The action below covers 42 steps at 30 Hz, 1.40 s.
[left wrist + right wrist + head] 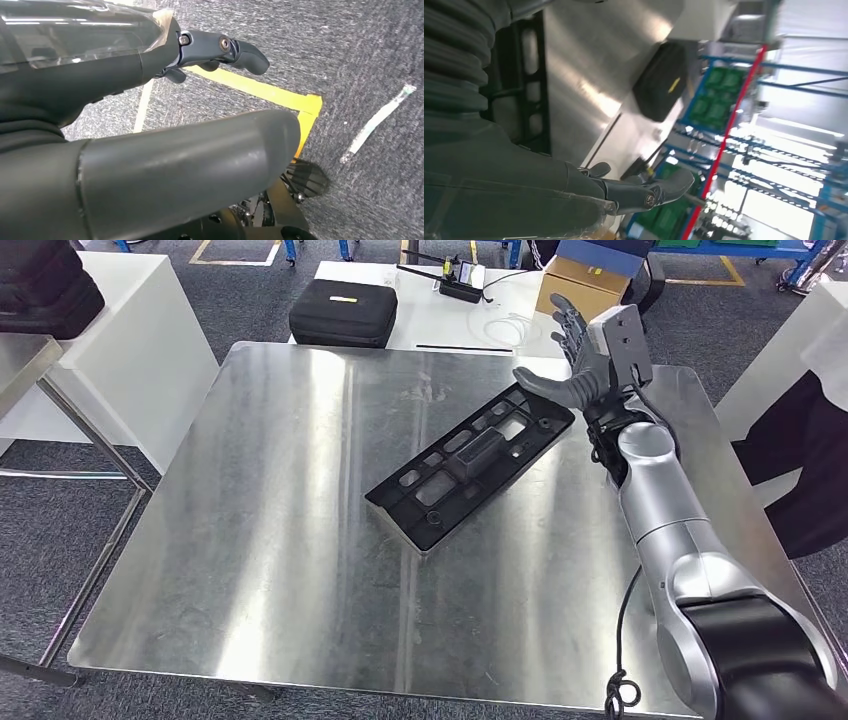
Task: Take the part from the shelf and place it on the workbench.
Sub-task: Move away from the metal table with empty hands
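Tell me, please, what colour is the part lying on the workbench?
The part is black, seen best in the head view.

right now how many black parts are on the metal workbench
1. The black part lies flat and slanted near the middle of the workbench, by the right hand, which is open above its far end.

Square brushed-steel workbench top (280,540), reflective, on a thin metal frame over grey carpet. One item lies flat on it: a long black plastic part with rectangular cut-outs (470,462), set diagonally, right of centre.
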{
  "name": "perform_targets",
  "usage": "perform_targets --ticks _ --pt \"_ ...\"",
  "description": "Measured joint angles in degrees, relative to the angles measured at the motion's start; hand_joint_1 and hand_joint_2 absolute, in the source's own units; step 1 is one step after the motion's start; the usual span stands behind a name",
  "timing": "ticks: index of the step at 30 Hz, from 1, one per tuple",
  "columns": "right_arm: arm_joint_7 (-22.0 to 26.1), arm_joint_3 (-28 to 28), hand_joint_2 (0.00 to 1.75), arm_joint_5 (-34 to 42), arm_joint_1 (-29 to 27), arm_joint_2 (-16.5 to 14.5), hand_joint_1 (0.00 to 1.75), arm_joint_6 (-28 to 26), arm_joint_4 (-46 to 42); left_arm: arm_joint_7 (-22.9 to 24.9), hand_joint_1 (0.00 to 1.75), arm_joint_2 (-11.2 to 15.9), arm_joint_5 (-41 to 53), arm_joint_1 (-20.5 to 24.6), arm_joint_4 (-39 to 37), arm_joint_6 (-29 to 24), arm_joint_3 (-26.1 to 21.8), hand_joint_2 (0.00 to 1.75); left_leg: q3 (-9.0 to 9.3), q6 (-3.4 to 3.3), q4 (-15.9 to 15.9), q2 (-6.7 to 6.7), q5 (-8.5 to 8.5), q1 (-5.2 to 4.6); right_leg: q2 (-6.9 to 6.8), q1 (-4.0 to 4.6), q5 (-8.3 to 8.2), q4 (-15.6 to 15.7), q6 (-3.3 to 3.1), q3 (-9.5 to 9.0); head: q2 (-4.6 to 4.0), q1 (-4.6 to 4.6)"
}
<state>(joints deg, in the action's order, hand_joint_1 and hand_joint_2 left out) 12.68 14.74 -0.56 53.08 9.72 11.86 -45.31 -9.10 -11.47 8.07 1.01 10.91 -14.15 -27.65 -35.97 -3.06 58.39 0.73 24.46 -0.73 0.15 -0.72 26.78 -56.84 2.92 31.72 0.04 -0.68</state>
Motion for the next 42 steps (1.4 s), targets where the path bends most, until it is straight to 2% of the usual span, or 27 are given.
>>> perform_targets --ticks 8,15,20,23,27,29,30,32,33,34,35,37,38,39,40,41,42 --pt "1.12 0.35 1.75 10.86 -5.52 -0.03 0.0 2.67 -9.32 0.14 0.0 0.0 -0.52 0.01 0.0 -1.26 -1.62 0.0 0.0 0.0 0.0 0.0 0.0 0.0 0.0 0.0 0.0 0.0 0.0 0.01 0.0 0.0" --pt "0.37 0.33 1.75 11.77 -11.79 0.54 0.0 2.89 -21.71 0.14 0.0 0.12 -0.26 0.04 0.0 -0.97 -2.23 0.0 0.0 0.01 0.0 0.0 0.01 0.01 0.0 0.0 0.01 0.0 -0.01 0.03 0.02 0.0" --pt "0.67 0.26 1.75 10.56 -15.43 1.49 0.0 3.07 -26.55 0.12 0.0 0.2 -0.26 0.05 0.0 -1.34 -2.77 0.0 0.0 0.01 0.0 -0.01 0.01 -0.01 0.0 0.0 0.01 0.01 -0.01 0.02 0.01 0.0" --pt "1.08 0.26 1.75 10.11 -16.03 1.52 0.0 3.12 -27.19 0.12 0.0 0.23 -0.46 0.08 0.0 -1.56 -3.16 0.0 -0.08 -0.28 0.21 0.0 0.22 -0.22 0.02 -0.28 -0.07 0.14 0.2 -0.02 0.01 -0.01" --pt "1.15 0.23 1.75 9.47 -15.52 1.26 0.0 2.93 -27.47 0.16 0.0 0.26 -0.51 0.15 0.0 -1.61 -3.74 0.0 0.06 -0.98 -0.12 -0.08 -0.15 -0.13 0.04 -0.49 -0.14 0.11 0.85 0.01 0.02 -0.03" --pt "1.14 0.14 1.75 9.19 -15.16 1.23 0.0 2.8 -27.83 0.15 0.0 0.21 -0.55 0.23 0.02 -1.61 -4.01 0.0 0.33 -1.55 -0.91 -0.25 -0.78 0.23 0.02 -0.41 1.31 -1.9 0.75 0.95 0.02 0.02" --pt "1.1 0.09 1.75 8.99 -14.98 1.25 0.0 2.77 -27.94 0.15 0.0 0.17 -0.57 0.26 0.03 -1.61 -4.11 0.0 0.4 -1.74 -1.2 -0.33 -0.99 0.39 0.0 -0.42 2.86 -4.56 0.5 2.1 0.02 0.08" --pt "0.91 0.08 1.75 8.48 -14.71 1.26 0.0 2.77 -28.0 0.14 0.0 0.1 -0.59 0.31 0.04 -1.61 -4.3 0.0 0.24 -1.8 -1.25 -0.41 -1.15 0.39 0.0 -0.4 6.39 -12.27 0.18 5.23 0.01 0.14" --pt "0.82 0.13 1.75 8.25 -14.62 1.26 0.0 2.78 -27.97 0.14 0.0 0.07 -0.59 0.31 0.04 -1.6 -4.42 0.0 0.14 -1.71 -1.25 -0.45 -1.23 0.4 -0.01 -0.46 7.49 -15.43 0.31 6.46 0.01 0.14" --pt "0.74 0.19 1.75 8.06 -14.53 1.25 0.0 2.78 -27.92 0.14 0.0 0.04 -0.59 0.31 0.04 -1.6 -4.54 0.0 0.02 -1.55 -1.23 -0.48 -1.35 0.46 -0.02 -0.56 7.7 -16.65 0.68 6.75 0.01 0.13" --pt "0.71 0.26 1.75 7.93 -14.36 1.23 0.0 2.78 -27.86 0.14 0.0 0.03 -0.59 0.31 0.04 -1.59 -4.67 0.0 -0.1 -1.34 -1.18 -0.5 -1.5 0.59 -0.03 -0.71 6.97 -15.48 1.24 5.89 0.01 0.14" --pt "0.7 0.36 1.75 7.82 -13.78 1.21 0.0 2.78 -27.78 0.14 0.0 0.02 -0.59 0.34 0.05 -1.56 -4.86 0.0 -0.43 -0.77 -0.92 -0.5 -1.78 0.84 -0.12 -1.18 4.18 -7.37 2.5 1.37 0.02 0.14" --pt "0.68 0.42 1.75 7.76 -13.5 1.2 0.0 2.78 -27.76 0.14 0.0 0.01 -0.59 0.38 0.07 -1.53 -4.95 0.0 -0.68 -0.38 -0.75 -0.44 -1.94 0.89 0.0 -1.15 2.86 -3.85 2.71 -0.69 0.02 0.13" --pt "0.67 0.46 1.75 7.7 -13.29 1.2 0.0 2.78 -27.74 0.14 0.0 0.02 -0.59 0.41 0.08 -1.5 -5.03 0.0 -0.88 0.02 -0.54 -0.36 -2.12 0.84 0.16 -1.07 2.06 -1.51 2.64 -1.96 0.02 0.12" --pt "0.63 0.5 1.75 7.6 -13.17 1.2 0.0 2.77 -27.7 0.14 0.0 0.03 -0.58 0.45 0.1 -1.47 -5.13 0.0 -1.14 0.42 -0.36 -0.26 -2.36 0.74 0.35 -0.92 1.74 -0.69 2.27 -2.32 0.02 0.08" --pt "0.59 0.54 1.75 7.47 -13.16 1.16 0.0 2.75 -27.68 0.14 0.0 0.03 -0.57 0.47 0.11 -1.46 -5.25 0.0 -1.39 0.79 -0.28 -0.14 -2.65 0.71 0.57 -0.69 1.45 -1.07 1.78 -1.99 0.02 0.05" --pt "0.56 0.58 1.75 7.31 -13.15 1.08 0.0 2.73 -27.64 0.13 0.0 0.06 -0.56 0.46 0.11 -1.47 -5.36 0.0 -1.67 1.09 -0.16 -0.07 -2.88 0.74 0.59 -0.92 1.34 -1.09 1.3 -1.54 0.02 0.04"
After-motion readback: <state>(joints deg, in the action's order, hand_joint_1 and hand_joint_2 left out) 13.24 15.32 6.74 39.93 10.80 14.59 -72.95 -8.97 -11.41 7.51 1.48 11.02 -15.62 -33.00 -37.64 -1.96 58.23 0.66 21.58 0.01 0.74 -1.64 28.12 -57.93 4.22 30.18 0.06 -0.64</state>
